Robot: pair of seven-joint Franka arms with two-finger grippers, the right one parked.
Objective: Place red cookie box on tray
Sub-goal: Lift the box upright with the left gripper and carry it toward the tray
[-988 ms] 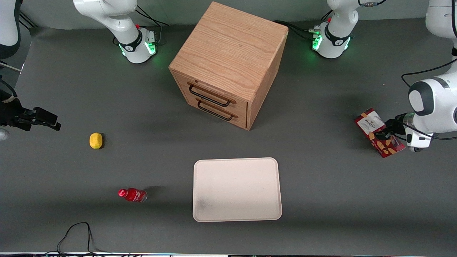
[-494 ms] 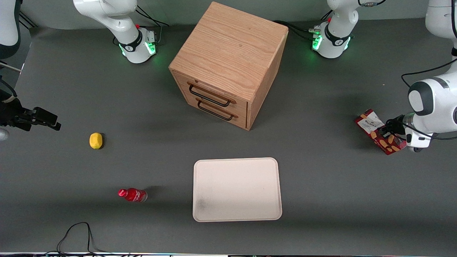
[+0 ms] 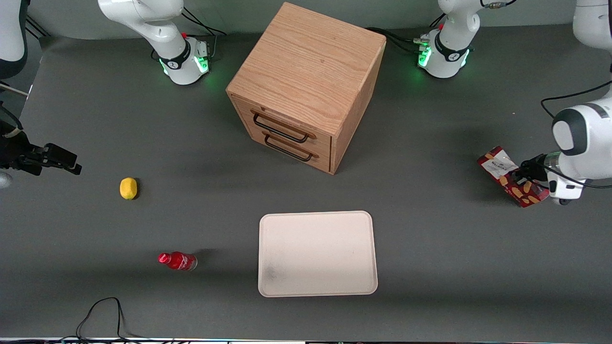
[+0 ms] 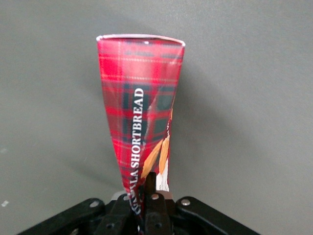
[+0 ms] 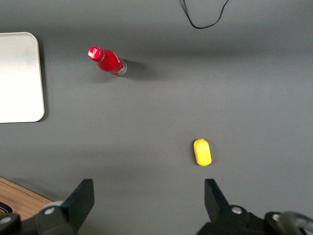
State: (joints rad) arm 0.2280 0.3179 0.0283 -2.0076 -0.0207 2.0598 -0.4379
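Observation:
The red cookie box is at the working arm's end of the table, farther from the front camera than the tray. My left gripper is shut on the box, with its fingers clamped on the box's broad faces. In the left wrist view the tartan box reaches away from the gripper toward the grey table, and a shadow lies beside it. The cream-white tray lies flat with nothing on it, well away from the box toward the table's middle. It also shows in the right wrist view.
A wooden two-drawer cabinet stands at the table's middle, farther from the front camera than the tray. A yellow lemon and a small red bottle lie toward the parked arm's end. A black cable loops at the near edge.
The box has turned only slightly in the gripper and shows about as wide as before in the front view. The wrist has risen a little. Nothing else has moved.

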